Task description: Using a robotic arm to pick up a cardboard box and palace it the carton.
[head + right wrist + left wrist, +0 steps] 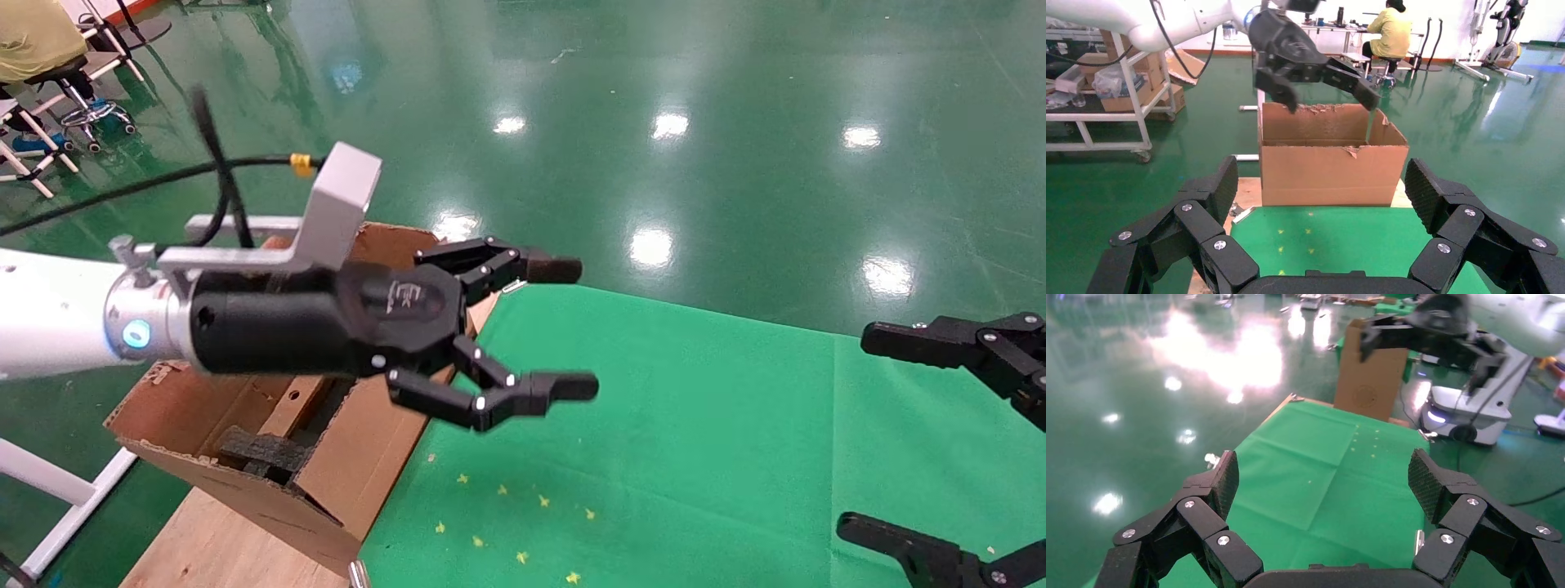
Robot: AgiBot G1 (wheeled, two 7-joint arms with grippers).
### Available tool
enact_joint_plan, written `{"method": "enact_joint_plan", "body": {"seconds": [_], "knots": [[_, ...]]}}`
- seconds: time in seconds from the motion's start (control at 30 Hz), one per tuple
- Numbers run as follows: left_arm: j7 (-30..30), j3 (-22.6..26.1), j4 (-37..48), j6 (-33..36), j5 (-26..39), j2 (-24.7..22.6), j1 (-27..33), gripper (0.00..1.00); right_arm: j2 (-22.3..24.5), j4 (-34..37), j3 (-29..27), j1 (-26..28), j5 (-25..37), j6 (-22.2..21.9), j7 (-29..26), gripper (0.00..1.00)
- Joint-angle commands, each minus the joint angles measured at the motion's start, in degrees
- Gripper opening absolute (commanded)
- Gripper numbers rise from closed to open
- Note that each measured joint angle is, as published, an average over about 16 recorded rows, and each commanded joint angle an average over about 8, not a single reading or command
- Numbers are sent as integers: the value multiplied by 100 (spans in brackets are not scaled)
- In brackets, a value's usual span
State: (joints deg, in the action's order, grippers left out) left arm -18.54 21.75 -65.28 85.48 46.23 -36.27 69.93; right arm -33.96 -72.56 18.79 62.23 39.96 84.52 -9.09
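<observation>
A white robotic arm (49, 314) reaches in from the left of the head view. Its black gripper (576, 327) is open and empty, hanging above the carton's right edge; it also shows above the carton in the right wrist view (1329, 98). The large ragged carton (245, 490) (1370, 380) (1330, 171) holds black foam (261, 453). A slim brown slab with a dark hole (298, 404) lies inside it; this seems to be the cardboard box. My right gripper (854, 433) (1322, 184) is open at the right edge. My left gripper (1324, 478) is open over the cloth.
A green cloth (695, 425) with small yellow stars covers the wooden table (204, 539). A white robot base (1468, 410) stands beside the table. A white shelf rack (1107, 92) and a seated person in yellow (1392, 30) are beyond the carton.
</observation>
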Motion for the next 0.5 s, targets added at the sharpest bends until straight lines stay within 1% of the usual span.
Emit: {"method": "enact_joint_plan", "body": {"seconds": [0.03,0.3,0.5], "knots": [[161,-119,-172,4,-91,26,-173,100,0,0,0,0,0,0,0,100],[727,-541,-786,20,-414,117,-792,100,0,0,1,0,-1,-1,1,100],[869,-685,-992,25,-531,150,-1002,100,1,2,0,-1,-2,-2,1,100]]}}
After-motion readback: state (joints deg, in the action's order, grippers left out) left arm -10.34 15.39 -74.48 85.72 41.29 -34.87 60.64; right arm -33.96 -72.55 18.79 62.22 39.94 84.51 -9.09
